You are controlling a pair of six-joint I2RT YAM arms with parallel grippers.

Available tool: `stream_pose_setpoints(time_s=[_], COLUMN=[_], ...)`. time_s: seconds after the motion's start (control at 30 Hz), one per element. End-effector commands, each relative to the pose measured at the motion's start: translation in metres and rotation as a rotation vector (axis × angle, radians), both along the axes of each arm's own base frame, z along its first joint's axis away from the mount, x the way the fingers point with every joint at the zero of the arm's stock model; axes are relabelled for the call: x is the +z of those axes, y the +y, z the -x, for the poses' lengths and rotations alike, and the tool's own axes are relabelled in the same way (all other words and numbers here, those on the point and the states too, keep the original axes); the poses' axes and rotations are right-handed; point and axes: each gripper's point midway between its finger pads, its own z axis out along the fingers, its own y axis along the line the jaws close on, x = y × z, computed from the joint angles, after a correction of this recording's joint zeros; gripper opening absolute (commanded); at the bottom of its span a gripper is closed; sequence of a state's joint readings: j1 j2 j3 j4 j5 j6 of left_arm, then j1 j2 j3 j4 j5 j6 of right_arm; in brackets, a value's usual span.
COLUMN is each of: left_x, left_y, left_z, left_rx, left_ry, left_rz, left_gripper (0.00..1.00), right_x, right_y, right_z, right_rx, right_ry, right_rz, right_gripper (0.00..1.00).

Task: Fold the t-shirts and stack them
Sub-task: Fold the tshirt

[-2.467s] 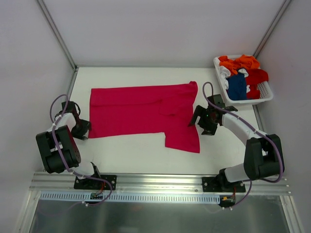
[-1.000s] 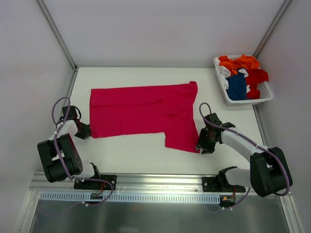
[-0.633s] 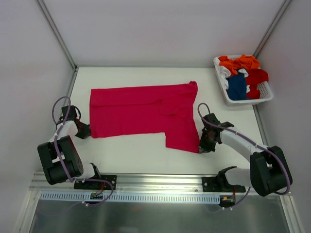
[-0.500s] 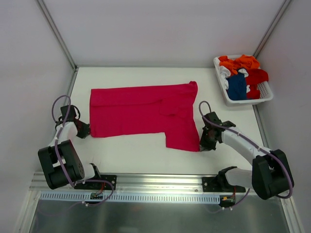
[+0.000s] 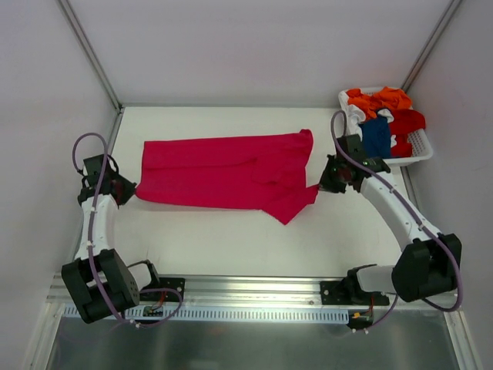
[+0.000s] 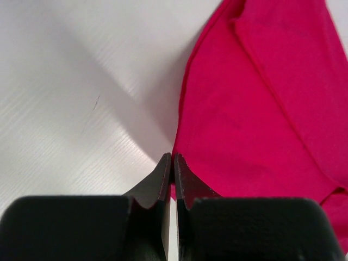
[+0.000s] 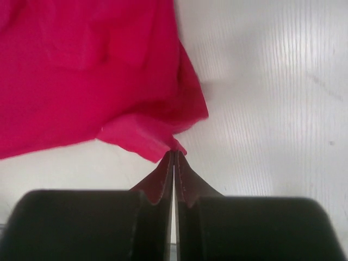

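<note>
The crimson-pink t-shirt (image 5: 219, 169) lies spread across the middle of the white table, its near edge lifted and drawn toward the back. My left gripper (image 5: 127, 190) is shut on its near left corner (image 6: 179, 163), the cloth pinched between the black fingertips (image 6: 163, 174). At the shirt's right side my right gripper (image 5: 323, 185) is shut on the near right corner (image 7: 176, 144), which hangs above the table with the cloth (image 7: 81, 70) sagging behind it. Orange (image 5: 379, 100), dark blue (image 5: 375, 137) and red (image 5: 407, 122) t-shirts lie crumpled in the basket.
A white slatted basket (image 5: 420, 150) stands at the back right corner, close behind my right arm. Grey walls with metal posts close in the table on three sides. A metal rail (image 5: 246, 289) runs along the near edge by the arm bases.
Both grippers have risen and moved toward the back with the shirt's near corners. The right gripper closed on its corner and carried it up and back; the near edge has folded inward.
</note>
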State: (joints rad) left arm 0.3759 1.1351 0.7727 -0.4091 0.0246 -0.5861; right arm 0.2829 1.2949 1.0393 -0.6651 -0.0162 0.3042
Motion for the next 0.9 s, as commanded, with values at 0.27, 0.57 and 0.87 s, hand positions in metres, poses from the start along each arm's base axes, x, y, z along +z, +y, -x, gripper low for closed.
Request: stream_pose_setpoints(time_s=[0.27,0.57,0.87], left_x=[0.041,0.030,-0.004], left_y=[0.018,0.033,0.043], left_z=[-0.049,-0.082,-0.116], left_rx=[-0.003,0.030,0.034], left_ry=[-0.038,-0.004,0.059], left_rz=[-0.074,-0.069,-0.032], left_gripper=[0.00,0.00,0.00], right_x=[0.074,0.078,0.033], right_y=[0.030,0.039,0.049], right_z=[-0.124,-0.187,-0.225], right_rx=[0.114,0.142,0.179], right_ry=[-0.211,-0.242,-0.160], right_rz=[-0.071,-0.094,-0.085], right_gripper=[0.00,0.01,0.01])
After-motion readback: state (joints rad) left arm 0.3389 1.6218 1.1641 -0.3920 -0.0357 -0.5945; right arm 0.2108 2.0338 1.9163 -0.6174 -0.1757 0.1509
